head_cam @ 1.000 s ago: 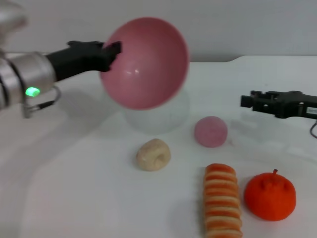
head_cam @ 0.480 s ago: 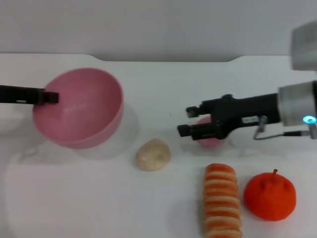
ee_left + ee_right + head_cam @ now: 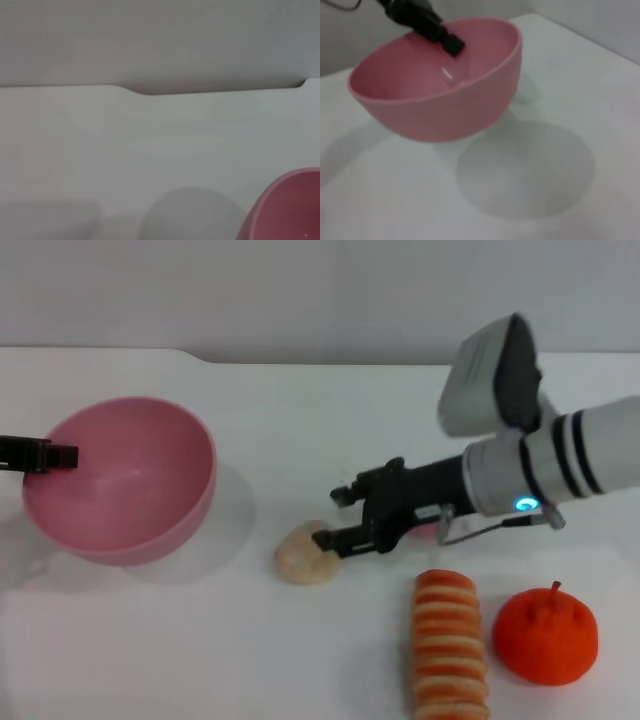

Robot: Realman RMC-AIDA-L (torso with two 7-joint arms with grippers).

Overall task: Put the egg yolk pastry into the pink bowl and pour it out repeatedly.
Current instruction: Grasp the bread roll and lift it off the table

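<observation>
The pink bowl [image 3: 130,490] hangs upright just above the table at the left, casting a shadow below it, and looks empty. My left gripper [image 3: 60,454] is shut on its left rim; the right wrist view shows the same gripper [image 3: 451,45] clamping the bowl [image 3: 445,100]. An edge of the bowl [image 3: 292,205] also shows in the left wrist view. The beige egg yolk pastry [image 3: 300,560] lies on the table at centre. My right gripper [image 3: 338,520] reaches in from the right, open, its fingertips at the pastry's upper right edge.
A striped orange-and-cream bread roll [image 3: 450,645] and an orange fruit [image 3: 545,635] lie at the front right. My right arm [image 3: 530,475] covers the spot behind them. The white table [image 3: 200,660] ends at a grey wall behind.
The bowl went from raised and tilted to upright and low, further left. My right arm swept in from the right edge across the small pink dome to the pastry.
</observation>
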